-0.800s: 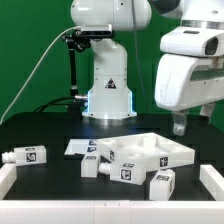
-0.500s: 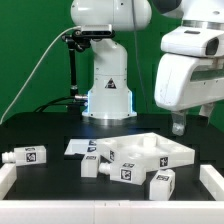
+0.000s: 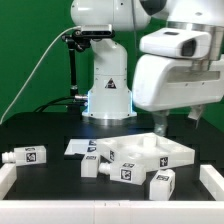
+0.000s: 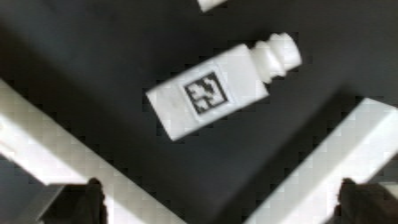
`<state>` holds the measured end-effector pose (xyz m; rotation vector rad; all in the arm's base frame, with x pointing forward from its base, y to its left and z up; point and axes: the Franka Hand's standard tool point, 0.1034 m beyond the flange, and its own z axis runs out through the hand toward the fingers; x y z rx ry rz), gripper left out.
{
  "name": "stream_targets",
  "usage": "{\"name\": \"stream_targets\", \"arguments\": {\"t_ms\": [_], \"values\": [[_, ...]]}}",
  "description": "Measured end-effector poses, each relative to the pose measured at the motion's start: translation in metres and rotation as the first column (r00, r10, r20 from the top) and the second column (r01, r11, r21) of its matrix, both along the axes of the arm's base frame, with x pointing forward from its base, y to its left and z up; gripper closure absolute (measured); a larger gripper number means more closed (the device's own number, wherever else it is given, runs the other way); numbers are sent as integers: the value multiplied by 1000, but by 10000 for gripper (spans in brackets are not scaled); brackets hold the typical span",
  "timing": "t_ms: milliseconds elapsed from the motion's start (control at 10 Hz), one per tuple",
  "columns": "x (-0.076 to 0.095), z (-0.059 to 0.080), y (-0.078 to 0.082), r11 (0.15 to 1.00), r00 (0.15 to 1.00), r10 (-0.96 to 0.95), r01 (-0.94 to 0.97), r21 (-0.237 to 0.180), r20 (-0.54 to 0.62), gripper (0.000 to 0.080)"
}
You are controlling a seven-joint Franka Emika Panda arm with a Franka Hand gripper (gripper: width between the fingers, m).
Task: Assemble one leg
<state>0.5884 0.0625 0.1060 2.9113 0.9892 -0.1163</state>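
My gripper (image 3: 177,120) hangs open and empty above the front right corner of the table's white rim. Several white legs with marker tags lie on the black table: one at the exterior view's left (image 3: 27,156), two against the tabletop's front (image 3: 90,165) (image 3: 130,172), one at the front right (image 3: 161,184). In the wrist view, one tagged leg (image 4: 217,88) with a narrow screw end lies on the black surface, well away from my gripper (image 4: 222,208). Both dark fingertips (image 4: 75,205) stand wide apart with nothing between them.
The marker board (image 3: 78,147) lies flat behind the legs, left of the tabletop. The robot base (image 3: 108,95) and a black stand (image 3: 73,65) are at the back. A white rim (image 3: 100,206) borders the table; white bands (image 4: 45,140) cross the wrist view.
The arm has moved slightly toward the exterior view's left. The parts have not moved.
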Motion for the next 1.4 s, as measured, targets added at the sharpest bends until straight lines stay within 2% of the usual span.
{"name": "stream_targets", "arguments": {"t_ms": [100,200,300,700,800,1000,1100,1400], "values": [[-1,-14,-14,998,998,-56,56,5,-12,150],[-2,-23,-19,996,996,-84,85,11,-25,150],[-2,-27,-23,992,992,-117,118,36,-39,150],[-2,-29,-22,988,988,-146,148,35,-39,150],[-4,-39,-19,966,967,-254,255,29,-30,150],[-6,-60,-6,925,927,-375,375,63,-7,150],[-7,-73,-9,911,914,-405,405,80,-17,150],[-9,-92,-12,912,916,-401,400,88,-6,150]]}}
